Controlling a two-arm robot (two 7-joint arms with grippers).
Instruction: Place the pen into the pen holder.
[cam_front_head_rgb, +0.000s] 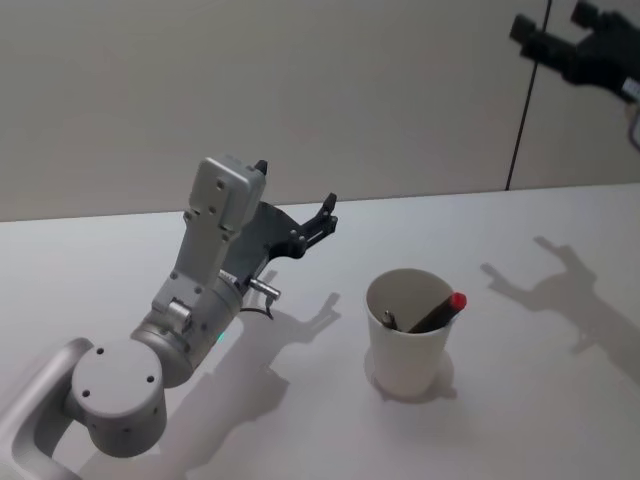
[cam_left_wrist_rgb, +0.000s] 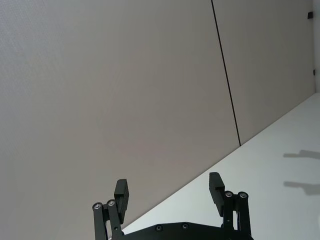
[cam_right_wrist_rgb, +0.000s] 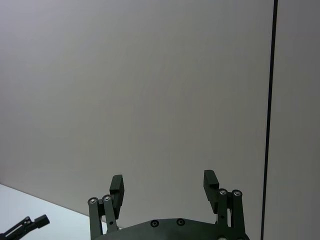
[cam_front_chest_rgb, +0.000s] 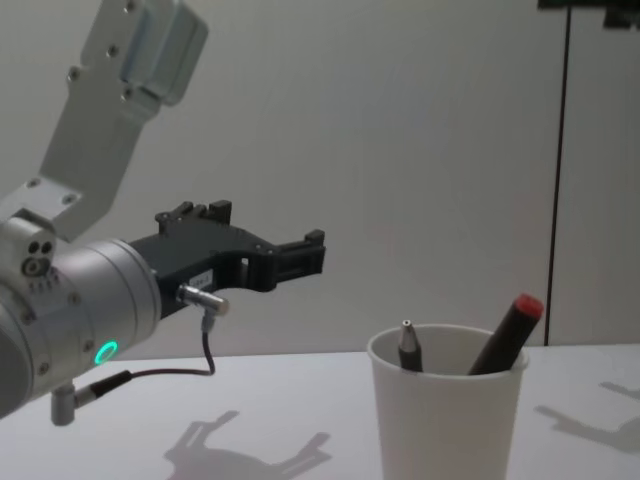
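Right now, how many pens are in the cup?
2. Both stand in the pen holder: a dark pen with a red cap leaning on the rim toward the robot's right, and a grey-tipped pen on the left side. More could be hidden deeper inside.

Left arm rises from the lower left of the head view, bent at the elbow, its wrist angled forward and up. Left gripper (cam_front_head_rgb: 322, 212) hangs in the air, fingers (cam_left_wrist_rgb: 121, 192) spread apart with nothing between them. Right gripper (cam_front_head_rgb: 548, 28) is raised high at the upper right of the head view, its fingers (cam_right_wrist_rgb: 210, 181) likewise parted and empty
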